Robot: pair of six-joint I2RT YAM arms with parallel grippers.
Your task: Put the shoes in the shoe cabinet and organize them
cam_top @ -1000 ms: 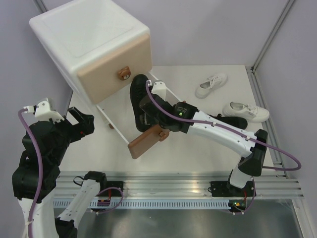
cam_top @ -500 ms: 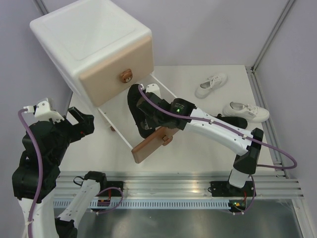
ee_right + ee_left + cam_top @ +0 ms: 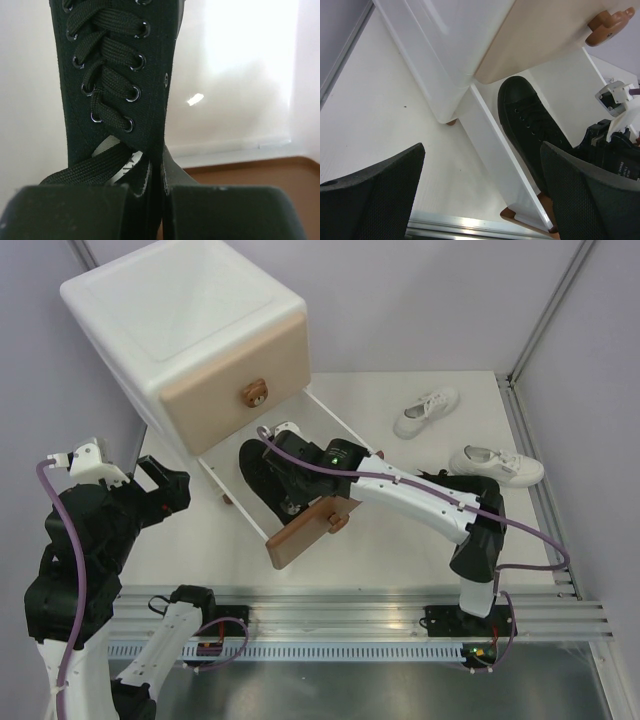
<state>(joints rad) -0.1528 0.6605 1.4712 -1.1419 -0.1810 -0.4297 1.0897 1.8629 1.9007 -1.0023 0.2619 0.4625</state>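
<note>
The shoe cabinet (image 3: 185, 325) stands at the back left, its beige upper drawer closed and its brown-fronted lower drawer (image 3: 300, 533) pulled out. One black shoe (image 3: 255, 472) lies inside that drawer, toe toward the cabinet, also seen in the left wrist view (image 3: 530, 125). My right gripper (image 3: 287, 478) is shut on the shoe's side wall near the laces (image 3: 161, 172). Two white shoes (image 3: 427, 411) (image 3: 497, 465) lie on the table at the right. The second black shoe (image 3: 448, 479) is mostly hidden behind my right arm. My left gripper (image 3: 163, 488) hangs open left of the drawer (image 3: 481, 155), holding nothing.
The drawer's white side wall (image 3: 495, 135) runs between my left gripper and the black shoe. A bear-shaped knob (image 3: 253, 392) sticks out of the upper drawer front. Metal rails (image 3: 330, 605) border the table's near edge, and a frame post (image 3: 545, 310) rises at the back right.
My right arm has carried the black shoe left and down into the open drawer, where it now lies lower and flatter. The left arm has not moved.
</note>
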